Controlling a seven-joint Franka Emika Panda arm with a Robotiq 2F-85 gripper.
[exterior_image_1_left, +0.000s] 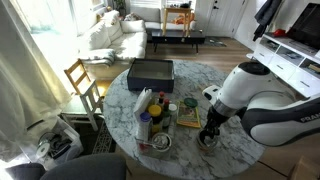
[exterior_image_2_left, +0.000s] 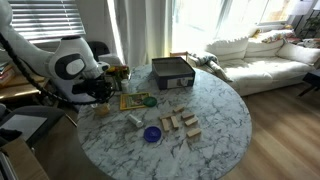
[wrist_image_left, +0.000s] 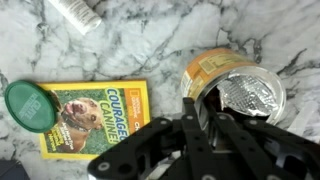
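Wrist view: the black two-finger gripper (wrist_image_left: 197, 110), jaws drawn together, sits at the rim of a round orange-labelled tin can (wrist_image_left: 240, 88) with a silver top, standing on the white marble table (wrist_image_left: 150, 40) just right of a yellow paperback book (wrist_image_left: 95, 118) titled "COURAGEOUS CANINE" (the can's lettering is too blurred to read). A dark green round lid (wrist_image_left: 28, 105) overlaps the book's left edge; a white cylindrical bottle (wrist_image_left: 75, 12) lies above the book, apart from it.

A home living room: white sofa (exterior_image_2_left: 262, 55), round marble table (exterior_image_2_left: 215, 120), wooden chair (exterior_image_1_left: 82, 82).
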